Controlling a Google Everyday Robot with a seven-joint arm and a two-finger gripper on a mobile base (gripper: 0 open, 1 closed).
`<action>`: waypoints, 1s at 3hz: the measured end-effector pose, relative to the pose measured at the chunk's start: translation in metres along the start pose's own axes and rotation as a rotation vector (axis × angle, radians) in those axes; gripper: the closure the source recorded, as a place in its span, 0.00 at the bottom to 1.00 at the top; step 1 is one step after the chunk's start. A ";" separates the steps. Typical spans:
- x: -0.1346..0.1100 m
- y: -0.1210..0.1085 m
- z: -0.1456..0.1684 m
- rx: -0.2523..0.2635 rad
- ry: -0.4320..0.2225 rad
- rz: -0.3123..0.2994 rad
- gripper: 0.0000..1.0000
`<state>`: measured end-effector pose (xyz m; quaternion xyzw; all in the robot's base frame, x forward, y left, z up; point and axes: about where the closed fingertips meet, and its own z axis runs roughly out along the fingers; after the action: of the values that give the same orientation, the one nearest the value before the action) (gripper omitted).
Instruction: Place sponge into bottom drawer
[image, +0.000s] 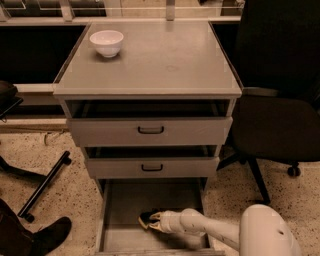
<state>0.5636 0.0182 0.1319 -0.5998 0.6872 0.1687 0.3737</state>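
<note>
Low over the near floor of the bottom drawer (150, 197), the gripper (153, 220) releases the sponge (145, 218). The sponge is likely light, soft foam, best pinched across its sides.

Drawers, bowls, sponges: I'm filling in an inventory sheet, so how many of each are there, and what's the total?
Drawers: 3 (top drawer, middle drawer, bottom drawer)
White bowl: 1, on the cabinet top
Sponge: 1, inside the bottom drawer, at the gripper
Total: 5
</note>
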 end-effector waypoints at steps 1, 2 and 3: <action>0.000 0.000 0.000 0.000 0.000 0.000 0.35; 0.000 0.000 0.000 0.000 0.000 0.000 0.12; 0.000 0.000 0.000 0.000 0.000 0.000 0.00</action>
<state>0.5635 0.0183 0.1319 -0.5998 0.6872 0.1687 0.3736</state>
